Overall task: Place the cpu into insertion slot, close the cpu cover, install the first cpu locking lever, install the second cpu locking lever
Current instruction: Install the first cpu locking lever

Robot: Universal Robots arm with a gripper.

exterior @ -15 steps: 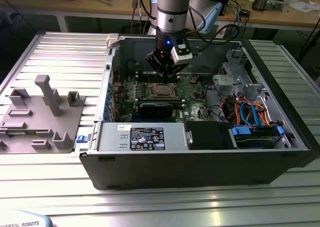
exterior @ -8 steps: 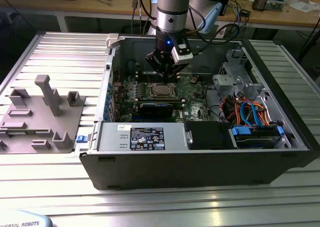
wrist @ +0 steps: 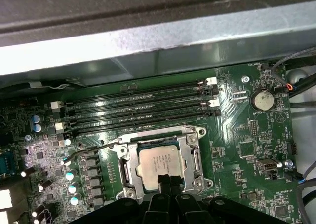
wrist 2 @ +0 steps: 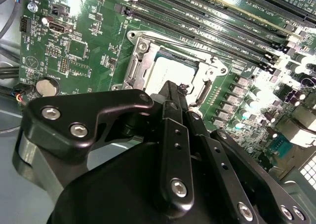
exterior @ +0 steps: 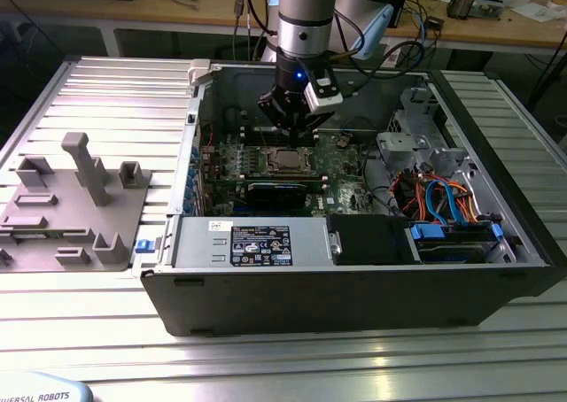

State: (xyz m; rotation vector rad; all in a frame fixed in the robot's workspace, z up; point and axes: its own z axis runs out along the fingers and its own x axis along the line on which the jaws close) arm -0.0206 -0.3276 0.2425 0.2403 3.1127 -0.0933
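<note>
I see the gripper poised just above the insertion slot, fingers together and holding nothing. The cpu lies seated in that socket on the green board, the cpu cover framing it.

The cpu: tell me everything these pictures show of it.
The cpu is a small flat square chip with a dull silver-grey metal top bearing faint print. It lies flat and level in the insertion slot on the green circuit board, below the long memory slots in the first wrist view. The cpu cover, a silvery metal frame, lies down around its edges. The gripper sits directly above its near edge; whether it touches the chip cannot be told. The exterior view shows it beneath the arm.
</note>
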